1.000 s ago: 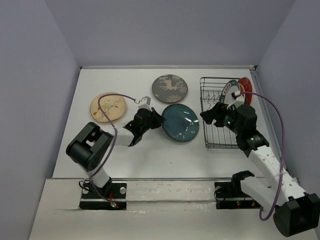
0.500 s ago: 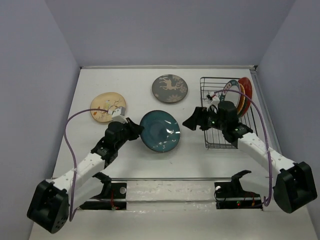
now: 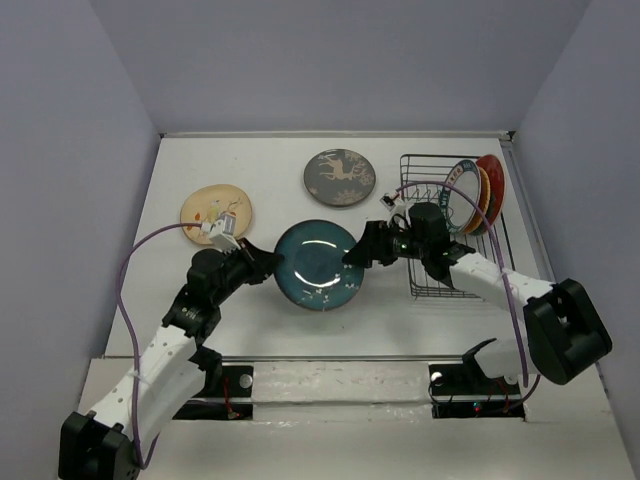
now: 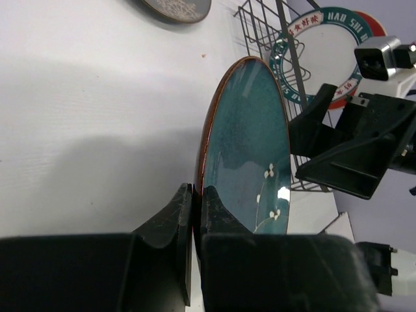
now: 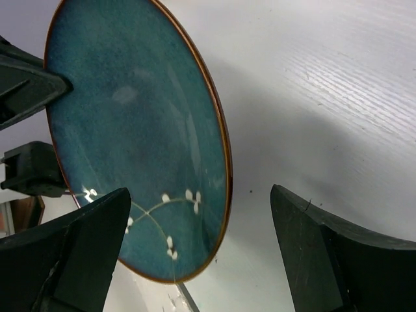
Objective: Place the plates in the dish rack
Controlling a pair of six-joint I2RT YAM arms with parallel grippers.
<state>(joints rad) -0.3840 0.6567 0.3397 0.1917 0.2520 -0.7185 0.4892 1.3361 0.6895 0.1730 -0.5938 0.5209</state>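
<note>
We start with the white table (image 3: 260, 160), where both arms reach inward from the near edge and meet around its middle. The black wire dish rack (image 3: 440, 282) stands at the right side of the table, its upright tines showing in the left wrist view (image 4: 260, 26).

Three plates stand on edge at the far end of the rack: a white one with a teal rim (image 3: 457, 187), an orange one (image 3: 483, 203) behind it, and a red one (image 3: 493, 170) at the outside. Two plates lie flat on the table, well apart from the rack. The grey one with the deer (image 3: 340, 177) is at the far middle, and the cream one (image 3: 203, 212) is to the left (the left wrist hides part of it).

The sixth plate is the glossy teal-blue plate (image 3: 316, 262). It is lifted off the table between the two arms, just left of the rack, and casts a shadow on the surface below.

The left gripper (image 3: 268, 262) is clenched on this plate's left rim. In its own camera we see the two fingers pinching the brown edge from either side (image 4: 198, 201).

The right gripper (image 3: 355, 250) is spread wide at the opposite rim, grasping nothing. In its own camera the rim sits between the parted fingers (image 5: 201, 250), and the right finger is well clear of it.
</note>
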